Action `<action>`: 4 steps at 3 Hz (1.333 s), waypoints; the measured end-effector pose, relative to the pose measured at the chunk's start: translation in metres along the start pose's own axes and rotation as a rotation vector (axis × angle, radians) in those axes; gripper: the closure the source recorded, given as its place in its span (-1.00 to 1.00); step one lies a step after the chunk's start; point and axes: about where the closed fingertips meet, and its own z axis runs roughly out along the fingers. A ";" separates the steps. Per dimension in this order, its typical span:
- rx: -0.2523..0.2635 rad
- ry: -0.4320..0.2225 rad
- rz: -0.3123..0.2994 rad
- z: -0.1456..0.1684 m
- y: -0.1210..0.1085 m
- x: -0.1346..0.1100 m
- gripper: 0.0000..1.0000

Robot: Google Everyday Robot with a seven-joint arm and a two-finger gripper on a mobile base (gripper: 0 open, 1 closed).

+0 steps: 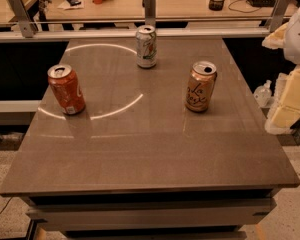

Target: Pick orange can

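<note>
The orange can [200, 86] is pale copper-orange with dark cursive lettering and a silver top. It stands upright on the right half of the brown table [150, 149]. My gripper [289, 101] shows as pale yellow and white parts at the right edge of the view, just past the table's right side. It is to the right of the orange can and apart from it, and it holds nothing that I can see.
A deeper red-orange can [66, 89] stands at the table's left. A white-and-green can [146, 46] stands at the back middle. A glass rail with metal posts [150, 6] runs behind the table. A small clear bottle [263, 93] sits low off the table's right side.
</note>
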 end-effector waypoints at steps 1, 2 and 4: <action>0.000 0.000 0.000 0.000 0.000 0.000 -1.00; 0.010 -0.068 0.060 -0.002 -0.003 0.002 -1.00; 0.070 -0.402 0.261 0.033 -0.025 0.045 -1.00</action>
